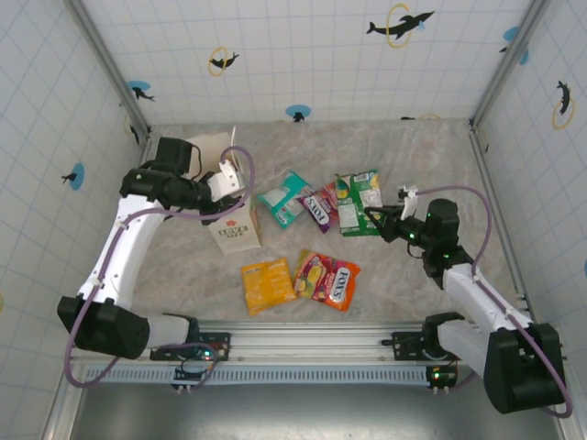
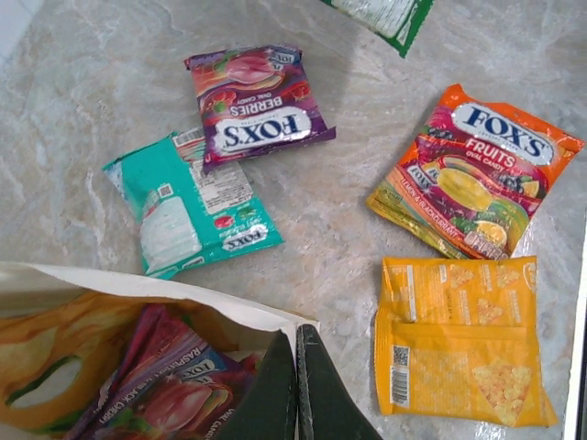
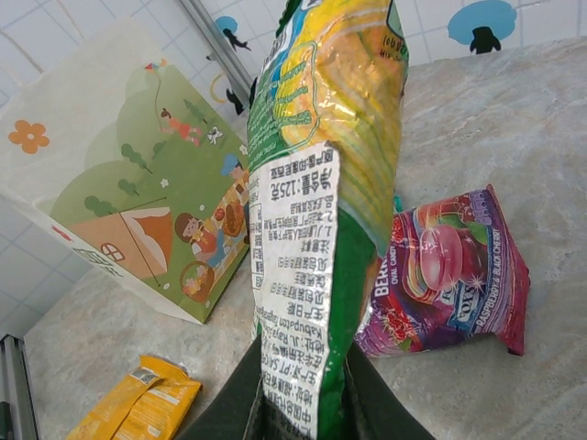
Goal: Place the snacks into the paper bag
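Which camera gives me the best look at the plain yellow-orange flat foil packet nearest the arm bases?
Left wrist: the yellow-orange flat foil packet lies whole and close. Top external shows it whole but small; right wrist catches one end at the frame's bottom edge.

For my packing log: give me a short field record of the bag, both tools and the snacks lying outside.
left tool: shut on paper bag rim
right tool: shut on green packet
inside bag: raspberry candy packet, orange-yellow packet
on table: teal packet, purple FOX'S packet, orange FOX'S packet, yellow packet
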Robot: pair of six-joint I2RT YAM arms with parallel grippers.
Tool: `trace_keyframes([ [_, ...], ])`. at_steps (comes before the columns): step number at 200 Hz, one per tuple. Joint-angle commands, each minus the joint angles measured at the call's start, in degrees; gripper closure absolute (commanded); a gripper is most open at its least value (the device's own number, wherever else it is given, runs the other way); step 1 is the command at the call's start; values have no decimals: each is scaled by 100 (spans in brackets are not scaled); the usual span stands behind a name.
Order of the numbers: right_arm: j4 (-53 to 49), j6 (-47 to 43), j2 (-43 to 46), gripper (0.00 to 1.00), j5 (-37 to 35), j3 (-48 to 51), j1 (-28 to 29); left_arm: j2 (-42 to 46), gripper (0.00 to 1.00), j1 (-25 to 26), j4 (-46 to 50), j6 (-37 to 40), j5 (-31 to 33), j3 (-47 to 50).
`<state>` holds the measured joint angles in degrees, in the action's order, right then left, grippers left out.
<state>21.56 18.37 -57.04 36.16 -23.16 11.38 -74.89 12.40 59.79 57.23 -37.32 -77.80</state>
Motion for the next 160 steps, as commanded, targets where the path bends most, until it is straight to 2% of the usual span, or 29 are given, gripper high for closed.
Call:
trace_keyframes([
  [1, 343, -70, 192, 91, -31, 70, 46, 68, 100, 120, 100, 157, -522, -200],
  [37, 253, -79, 269, 91, -65, 66, 62, 10, 99, 227, 70, 19, -519, -145],
  [47, 240, -88, 304, 91, -87, 66, 79, 39, 90, 228, 5, -48, -468, -89],
  [61, 202, -97, 346, 91, -116, 66, 97, 142, 84, 236, -162, -235, -461, 7],
  [71, 198, -99, 378, 91, -140, 72, 118, 221, 74, 235, -282, -366, -444, 35],
  [82, 185, -97, 396, 91, -183, 66, 143, 338, 66, 235, -496, -666, -379, 91],
  [94, 184, -97, 397, 91, -238, 60, 175, 509, 51, 234, -796, -971, -318, 199],
  [118, 206, -102, 349, 91, -263, 31, 250, 937, 44, 236, -1430, -1782, -322, 450],
  [143, 272, -71, 276, 92, -299, -15, 353, 1362, 35, 236, -2197, -2982, -60, 700],
  [160, 287, -70, 238, 92, -342, -87, 448, 1542, 34, 235, -2436, -3606, 240, 757],
])
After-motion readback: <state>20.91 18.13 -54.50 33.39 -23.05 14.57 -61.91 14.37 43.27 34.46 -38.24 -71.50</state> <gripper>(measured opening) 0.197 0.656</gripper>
